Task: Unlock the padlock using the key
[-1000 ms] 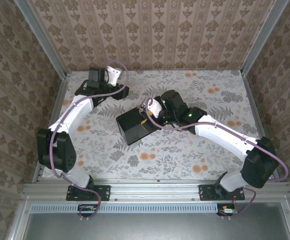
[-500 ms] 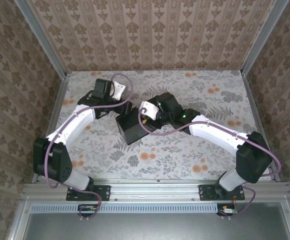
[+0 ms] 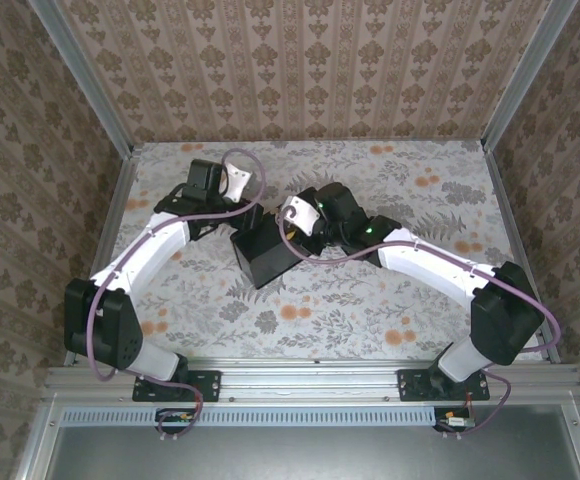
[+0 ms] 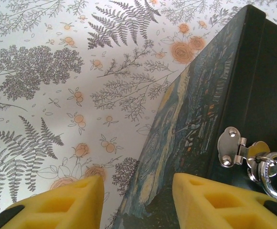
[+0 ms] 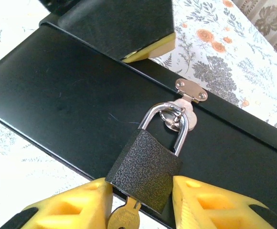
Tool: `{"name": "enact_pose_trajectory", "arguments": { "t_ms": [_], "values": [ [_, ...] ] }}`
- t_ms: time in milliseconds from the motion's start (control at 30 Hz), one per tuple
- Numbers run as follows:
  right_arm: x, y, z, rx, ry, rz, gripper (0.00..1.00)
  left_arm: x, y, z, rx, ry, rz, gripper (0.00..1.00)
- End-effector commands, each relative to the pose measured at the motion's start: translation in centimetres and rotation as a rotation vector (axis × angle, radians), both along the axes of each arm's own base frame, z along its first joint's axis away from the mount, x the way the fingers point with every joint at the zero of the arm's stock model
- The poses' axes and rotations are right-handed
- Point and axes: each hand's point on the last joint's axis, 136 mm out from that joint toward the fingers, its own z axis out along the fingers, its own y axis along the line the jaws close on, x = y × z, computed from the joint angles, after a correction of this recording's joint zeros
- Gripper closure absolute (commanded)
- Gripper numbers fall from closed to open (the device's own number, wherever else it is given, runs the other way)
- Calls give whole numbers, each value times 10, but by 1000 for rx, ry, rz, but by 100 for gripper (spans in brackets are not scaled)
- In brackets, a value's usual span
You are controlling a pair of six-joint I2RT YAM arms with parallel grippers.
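The padlock (image 5: pixel 145 169), black and textured, lies on the black box (image 5: pixel 62 105), its silver shackle (image 5: pixel 179 119) through the hasp (image 5: pixel 191 90). A brass key (image 5: pixel 124 218) sticks out of its underside. My right gripper (image 5: pixel 141 202) is part open around the padlock's body, a yellow pad touching each lower corner. My left gripper (image 4: pixel 138 200) is open at the box's far edge. One of its fingers (image 4: pixel 67 200) is over the cloth and the other is above the black face near the hasp (image 4: pixel 234 148). The shackle (image 4: pixel 274 188) shows at that view's right edge. From above, both grippers meet at the box (image 3: pixel 270 258).
The box lies on a floral tablecloth (image 3: pixel 390 290), its painted blue-yellow lid (image 4: pixel 186 119) turned sideways toward the left arm. The left gripper's finger (image 5: pixel 124 28) rests against the box's far side. Patterned walls enclose the table, with free cloth at the front and right.
The left arm has moved a short way to the box's far edge. The right gripper's fingers have closed in around the padlock's body.
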Motion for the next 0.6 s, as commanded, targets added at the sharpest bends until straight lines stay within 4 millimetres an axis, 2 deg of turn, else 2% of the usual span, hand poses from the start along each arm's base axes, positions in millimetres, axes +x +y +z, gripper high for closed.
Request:
{"name": "enact_pose_trajectory", "arguments": {
  "t_ms": [0, 67, 133, 567],
  "values": [
    [15, 6, 20, 108, 28, -64, 65, -44, -14, -30, 12, 149, -97, 54],
    [19, 6, 22, 127, 42, -86, 68, -45, -13, -33, 13, 157, -93, 55],
    [21, 6, 22, 138, 59, -98, 71, -53, -23, -34, 13, 159, -128, 55],
    [43, 5, 24, 230, 160, -212, 76, -63, -25, -33, 10, 191, -163, 58]
  ]
}}
